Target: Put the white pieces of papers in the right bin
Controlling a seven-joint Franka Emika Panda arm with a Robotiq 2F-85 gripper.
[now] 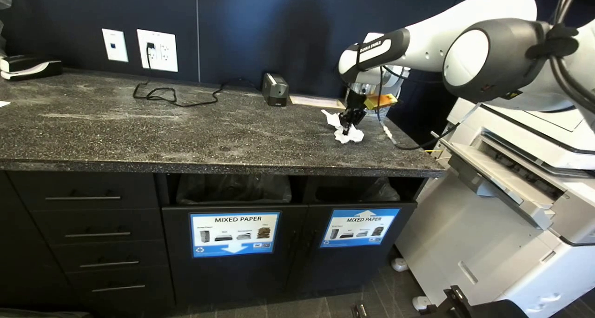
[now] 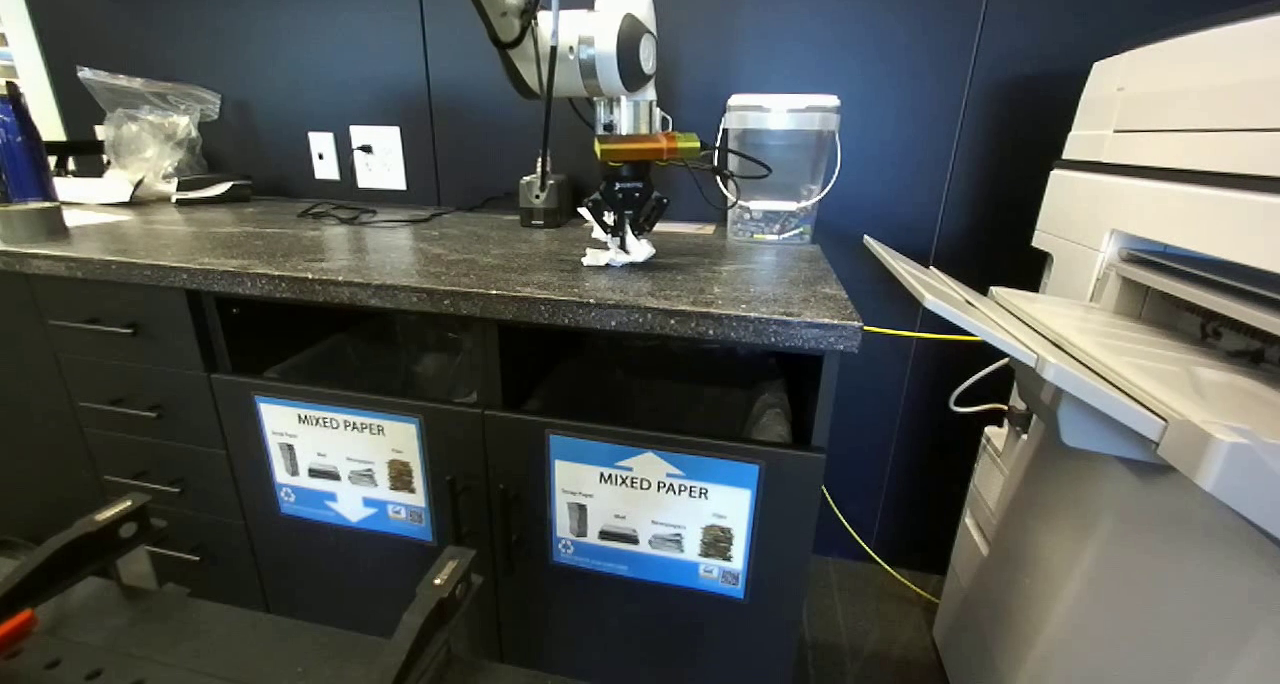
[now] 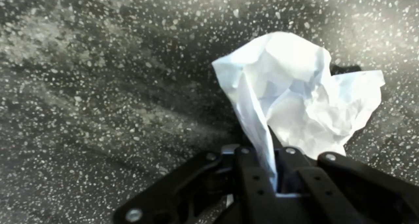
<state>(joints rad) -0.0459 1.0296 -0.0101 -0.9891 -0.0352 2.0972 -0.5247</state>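
In both exterior views my gripper (image 1: 346, 130) points down at the stone-look counter, its fingertips among crumpled white paper (image 1: 354, 135). The wrist view shows a fold of this white paper (image 3: 291, 86) running in between the fingers, which are shut on it. Its wide, creased part spreads out ahead of them over the counter. Another white flap (image 1: 331, 118) sticks out beside the gripper in an exterior view; I cannot tell whether it belongs to a separate piece. The right bin (image 2: 655, 514) is the right-hand dark cabinet door below the counter, with an open slot above its sign.
A twin bin (image 2: 340, 469) with a similar sign adjoins on the left. Behind the gripper are a see-through bucket (image 2: 782, 164) and a black pencil sharpener (image 1: 275, 90). A cable (image 1: 162, 95) lies on the counter. A printer (image 1: 479, 206) stands past the counter's right end.
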